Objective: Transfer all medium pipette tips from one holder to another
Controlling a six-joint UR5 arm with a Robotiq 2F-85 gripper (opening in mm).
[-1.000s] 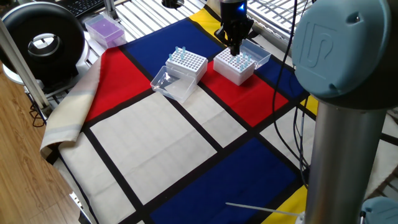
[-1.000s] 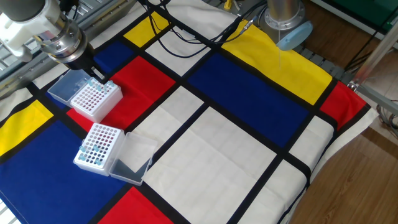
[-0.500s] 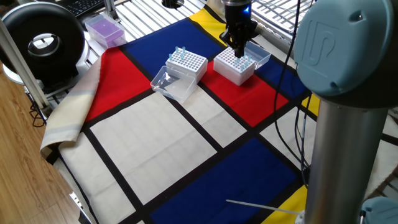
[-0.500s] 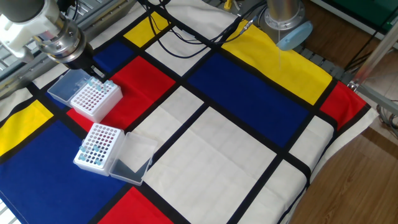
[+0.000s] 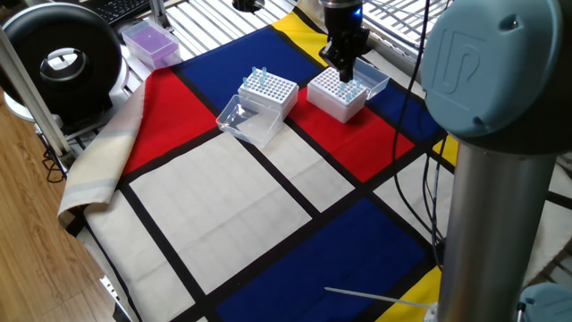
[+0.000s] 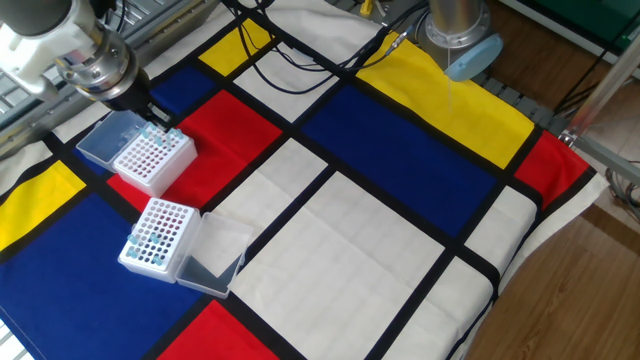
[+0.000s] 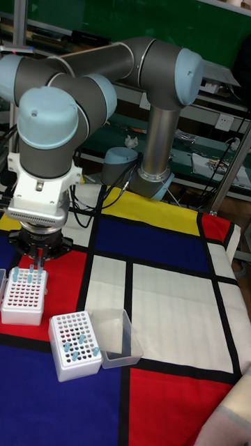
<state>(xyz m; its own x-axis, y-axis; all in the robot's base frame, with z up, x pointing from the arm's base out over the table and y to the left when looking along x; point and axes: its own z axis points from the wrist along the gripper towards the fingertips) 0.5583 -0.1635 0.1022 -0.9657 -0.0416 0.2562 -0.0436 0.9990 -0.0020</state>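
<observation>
Two white perforated holders stand on the cloth, each with its clear lid open. My gripper point(image 5: 345, 73) point(image 6: 158, 124) point(image 7: 35, 268) hangs just above the far holder point(image 5: 332, 100) point(image 6: 150, 165) point(image 7: 23, 300), over the corner where a few pale-blue medium pipette tips point(image 5: 350, 87) stand. Its fingers are close together, and a slender pale-blue tip point(image 7: 33, 269) shows between them. The near holder point(image 5: 273, 94) point(image 6: 158, 232) point(image 7: 73, 345) carries several tips point(image 5: 258, 78) point(image 6: 145, 250) point(image 7: 75, 340) in its holes.
Clear lids lie open beside each holder point(image 5: 243, 121) point(image 5: 372, 78) point(image 6: 212, 258). A purple tip box point(image 5: 149, 42) and a black round device point(image 5: 63, 58) sit off the cloth's far left. Cables point(image 6: 300, 55) cross the cloth near the arm base point(image 6: 455, 30).
The gripper has shifted a little sideways along the far holder's top, staying low over it. Both holders and lids are unmoved.
</observation>
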